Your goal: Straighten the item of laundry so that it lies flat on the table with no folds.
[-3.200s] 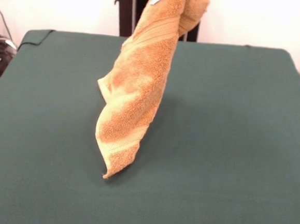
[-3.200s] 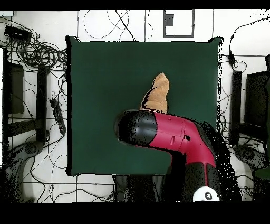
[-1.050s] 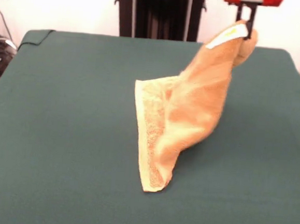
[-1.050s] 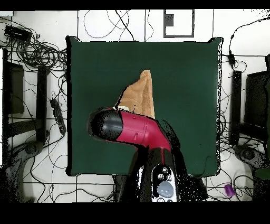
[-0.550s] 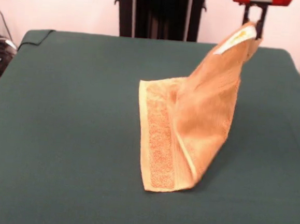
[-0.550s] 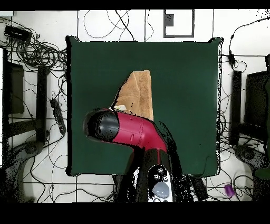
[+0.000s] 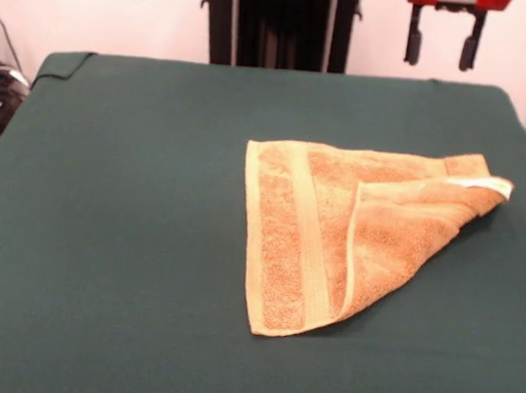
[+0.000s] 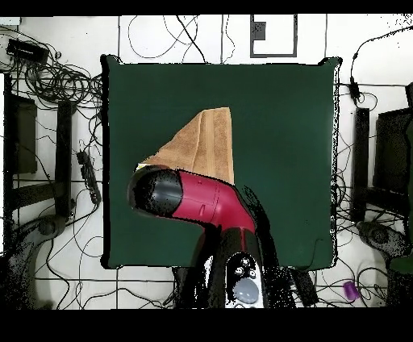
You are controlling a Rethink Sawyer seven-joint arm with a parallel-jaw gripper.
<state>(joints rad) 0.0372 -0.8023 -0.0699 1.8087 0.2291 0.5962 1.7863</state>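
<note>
Orange-tan towel (image 7: 346,239) lying on the green table (image 7: 114,239), one corner folded over itself toward the white label (image 7: 478,184); gripper (image 7: 441,48) raised above the towel's label corner, fingers spread, empty.

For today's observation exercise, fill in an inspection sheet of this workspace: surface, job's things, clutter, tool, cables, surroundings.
Surface: green table, fabric-covered.
Job's things: orange towel lies on the table, not flat; one corner is folded over toward the white label, giving a triangular outline.
Clutter: nothing seen on the table.
Tool: tool raised at the front view's top edge, open, empty, apart from the towel.
Cables: many loose cables on the floor around the table.
Surroundings: black pedestal behind the table, white wall.
</note>
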